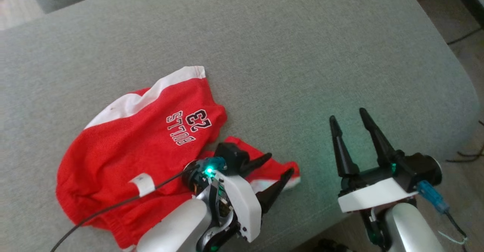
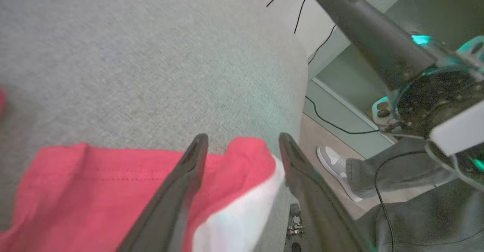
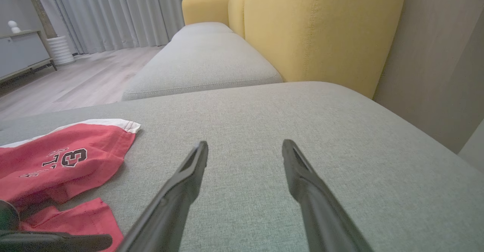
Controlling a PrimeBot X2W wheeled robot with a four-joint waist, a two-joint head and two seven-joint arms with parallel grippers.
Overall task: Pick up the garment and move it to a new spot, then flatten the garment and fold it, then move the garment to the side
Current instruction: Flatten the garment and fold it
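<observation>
A red garment (image 1: 143,142) with white trim and the print "BULLS 23" lies crumpled on the grey sofa cushion (image 1: 287,44), left of centre. My left gripper (image 1: 280,162) stands open over the garment's right-hand corner. In the left wrist view that red and white corner (image 2: 242,172) lies under and between the spread fingers of the left gripper (image 2: 242,136). My right gripper (image 1: 348,114) is open above bare cushion to the right, well apart from the cloth. The right wrist view has the garment (image 3: 56,161) at the left of the open right gripper (image 3: 245,143).
The cushion's front edge (image 1: 321,221) runs just below both grippers, and its right edge (image 1: 465,82) drops to a floor with cables (image 1: 469,153). A person's shoe (image 2: 334,161) stands on the floor beside the sofa. A yellow backrest (image 3: 321,29) rises behind the cushion.
</observation>
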